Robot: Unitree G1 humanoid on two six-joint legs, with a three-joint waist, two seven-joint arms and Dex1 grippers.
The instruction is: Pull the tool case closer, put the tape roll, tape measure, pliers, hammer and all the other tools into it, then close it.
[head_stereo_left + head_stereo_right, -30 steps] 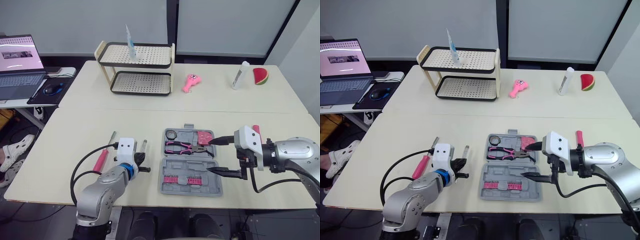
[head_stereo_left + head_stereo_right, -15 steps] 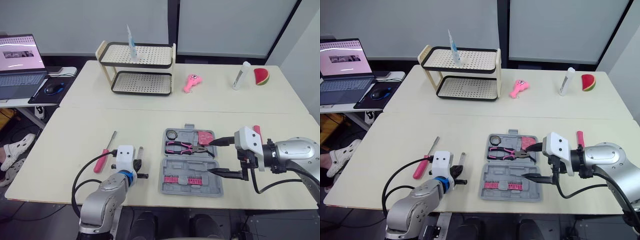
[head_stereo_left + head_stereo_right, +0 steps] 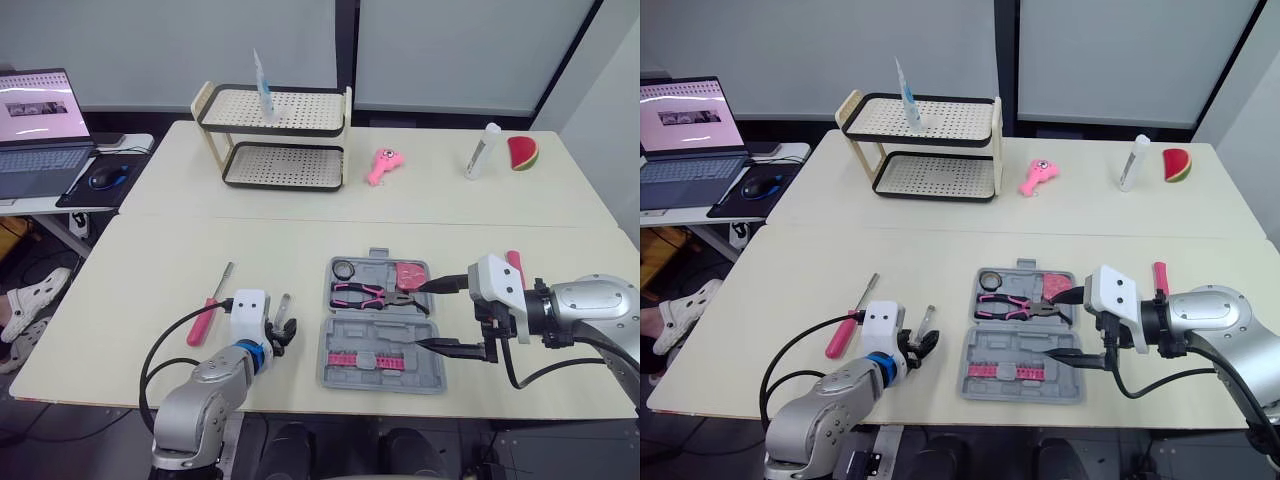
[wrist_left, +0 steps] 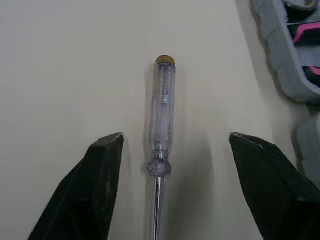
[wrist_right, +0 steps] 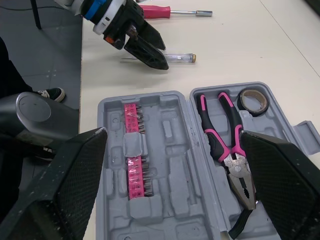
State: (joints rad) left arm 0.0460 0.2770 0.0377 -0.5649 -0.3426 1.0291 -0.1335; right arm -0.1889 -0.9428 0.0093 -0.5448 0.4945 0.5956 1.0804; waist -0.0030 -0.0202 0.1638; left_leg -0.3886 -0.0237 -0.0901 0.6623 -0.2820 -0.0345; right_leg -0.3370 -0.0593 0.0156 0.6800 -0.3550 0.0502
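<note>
Probably an office-like lab, open laptop (image 3: 40, 130) on a side desk (image 3: 35, 207) at ten o'clock, frosted partition panels (image 3: 450, 55) at twelve

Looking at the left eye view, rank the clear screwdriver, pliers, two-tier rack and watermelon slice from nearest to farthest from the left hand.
From the left hand:
1. clear screwdriver, between its open fingers.
2. pliers, in the tool case to its right.
3. two-tier rack, at the back.
4. watermelon slice, far right corner.
</note>
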